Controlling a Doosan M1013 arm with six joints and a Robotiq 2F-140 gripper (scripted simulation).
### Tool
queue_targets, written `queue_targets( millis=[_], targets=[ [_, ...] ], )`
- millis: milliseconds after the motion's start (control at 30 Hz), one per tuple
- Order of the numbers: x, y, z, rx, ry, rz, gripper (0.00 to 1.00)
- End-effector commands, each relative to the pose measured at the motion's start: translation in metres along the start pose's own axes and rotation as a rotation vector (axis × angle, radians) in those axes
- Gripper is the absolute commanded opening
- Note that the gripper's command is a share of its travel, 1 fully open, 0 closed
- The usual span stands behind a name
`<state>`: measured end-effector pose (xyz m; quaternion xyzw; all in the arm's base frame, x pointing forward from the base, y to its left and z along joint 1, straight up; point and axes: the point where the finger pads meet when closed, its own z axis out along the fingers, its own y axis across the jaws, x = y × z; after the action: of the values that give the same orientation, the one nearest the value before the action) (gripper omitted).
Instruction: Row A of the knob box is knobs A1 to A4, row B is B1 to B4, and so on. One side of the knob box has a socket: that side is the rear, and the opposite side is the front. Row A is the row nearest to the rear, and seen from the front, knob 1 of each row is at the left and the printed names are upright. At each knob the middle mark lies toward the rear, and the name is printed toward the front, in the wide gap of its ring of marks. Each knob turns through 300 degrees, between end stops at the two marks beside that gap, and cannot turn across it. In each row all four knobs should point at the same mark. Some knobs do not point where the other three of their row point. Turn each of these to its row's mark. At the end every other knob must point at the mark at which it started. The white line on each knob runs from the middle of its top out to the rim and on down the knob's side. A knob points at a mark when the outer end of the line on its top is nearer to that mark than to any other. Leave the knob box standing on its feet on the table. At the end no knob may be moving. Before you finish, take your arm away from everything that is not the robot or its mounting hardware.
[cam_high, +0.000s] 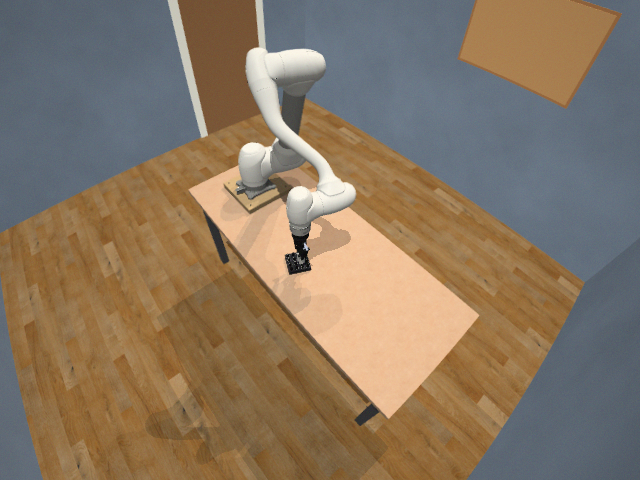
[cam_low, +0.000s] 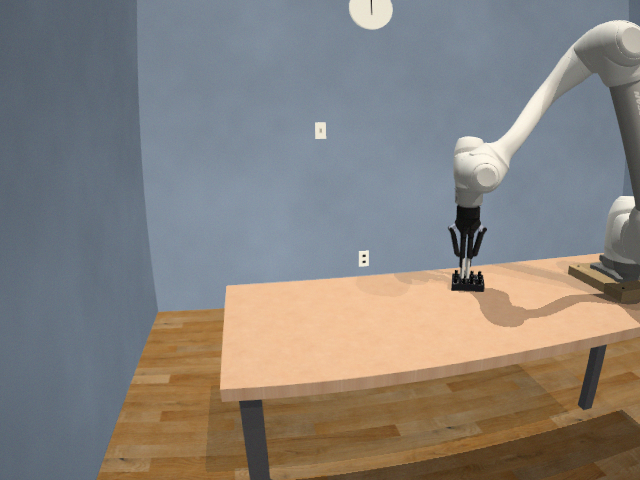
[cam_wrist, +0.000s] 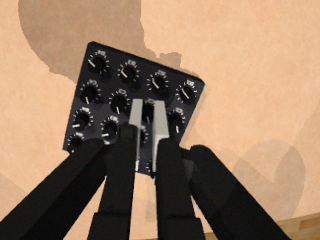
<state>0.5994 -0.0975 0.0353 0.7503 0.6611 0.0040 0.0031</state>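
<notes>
The black knob box (cam_high: 298, 264) (cam_low: 467, 283) (cam_wrist: 143, 66) stands on the table near the arm's base end. It carries a four-by-four grid of black knobs with white lines. My gripper (cam_high: 301, 255) (cam_low: 466, 272) (cam_wrist: 147, 114) points straight down onto the box. Its fingers are shut on one knob in the inner part of the grid. In the wrist view that knob is in the second row from the box's far edge, third from the left, and mostly hidden by the finger pads. The printed names are too small to read.
The long table (cam_high: 387, 320) (cam_low: 361, 320) extends away from the box. The arm's wooden mounting plate (cam_high: 247, 202) (cam_low: 610, 289) sits at one end of the table. The box lies close to one long table edge.
</notes>
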Motion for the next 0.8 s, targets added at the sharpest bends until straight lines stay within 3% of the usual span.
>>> queue_targets(
  millis=[0,33,767],
  targets=[
    [0.0011,-0.0027,0.0037,0.005,0.000,0.000,0.05],
    [0.0011,-0.0027,0.0037,0.005,0.000,0.000,0.12],
    [0.0011,-0.0027,0.0037,0.005,0.000,0.000,0.12]
  ],
)
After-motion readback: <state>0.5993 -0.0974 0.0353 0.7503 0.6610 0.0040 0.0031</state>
